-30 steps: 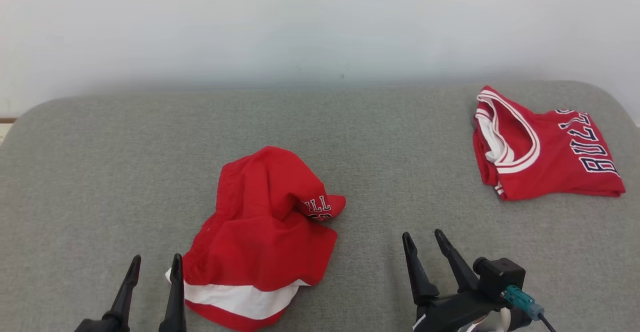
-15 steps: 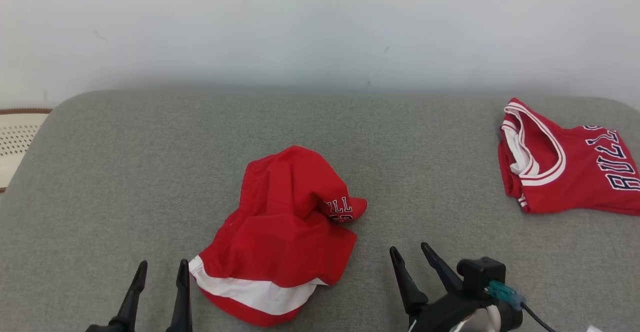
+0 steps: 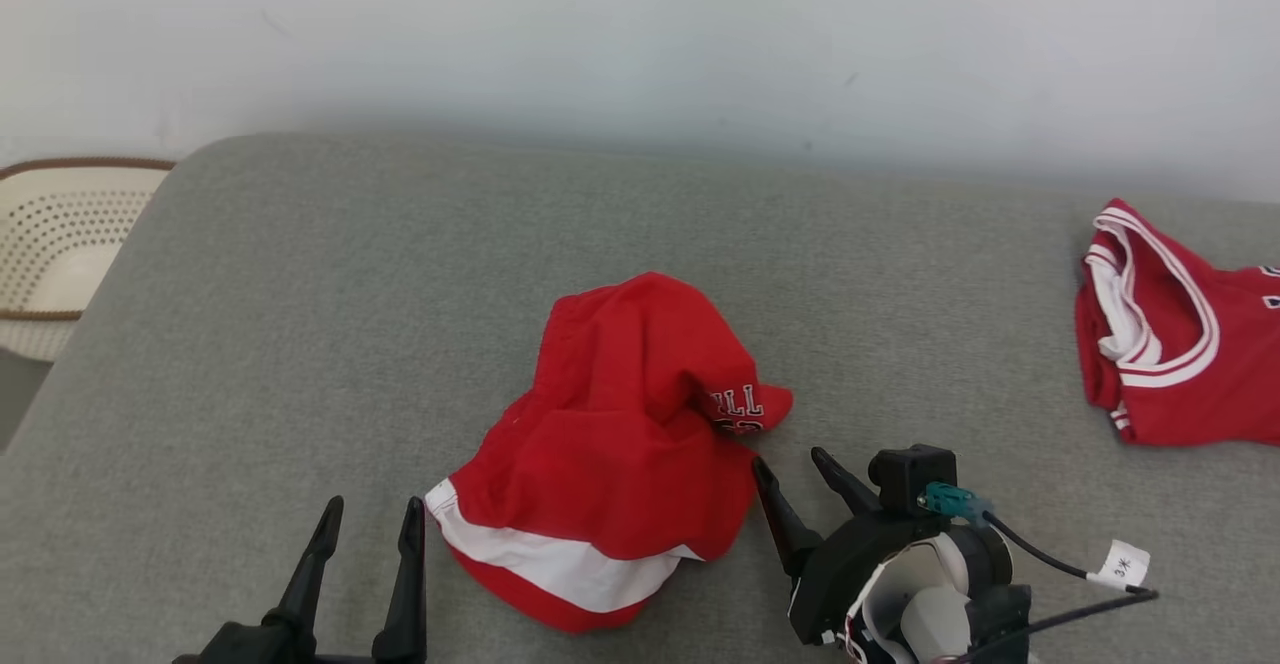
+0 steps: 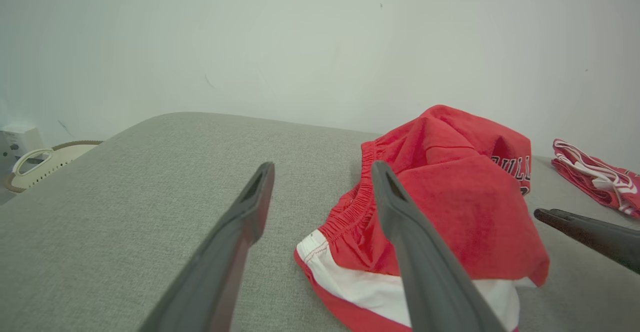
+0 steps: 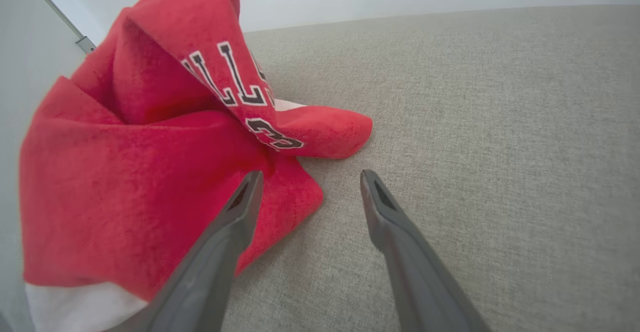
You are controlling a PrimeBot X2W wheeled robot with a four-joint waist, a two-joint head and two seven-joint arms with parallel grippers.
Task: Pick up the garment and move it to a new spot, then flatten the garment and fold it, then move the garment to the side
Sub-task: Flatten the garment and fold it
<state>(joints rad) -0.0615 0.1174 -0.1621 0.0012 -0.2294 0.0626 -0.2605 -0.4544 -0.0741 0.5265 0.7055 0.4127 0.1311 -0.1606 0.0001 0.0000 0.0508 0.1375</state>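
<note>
The garment (image 3: 620,424) is a crumpled pair of red shorts with a white band and dark lettering, lying in a heap mid-surface. My left gripper (image 3: 371,506) stands open just left of its white-banded corner, not touching. My right gripper (image 3: 790,459) is open at the heap's right edge, its left finger right next to the cloth. In the left wrist view the garment (image 4: 450,197) lies right of my open left gripper (image 4: 322,166). In the right wrist view the garment (image 5: 125,182) sits left of my open right gripper (image 5: 311,174), whose left fingertip overlaps the red cloth.
Everything rests on a grey fabric cushion (image 3: 300,324) with rounded corners, backed by a pale wall. A folded red jersey (image 3: 1170,364) lies at the right edge. A perforated cream basket (image 3: 60,234) stands beyond the cushion's left end. Bare fabric stretches left of and behind the shorts.
The head camera has turned left, bringing the basket into view and sliding the jersey towards the right edge. My right gripper has come in close to the garment's right side. Both grippers stay open.
</note>
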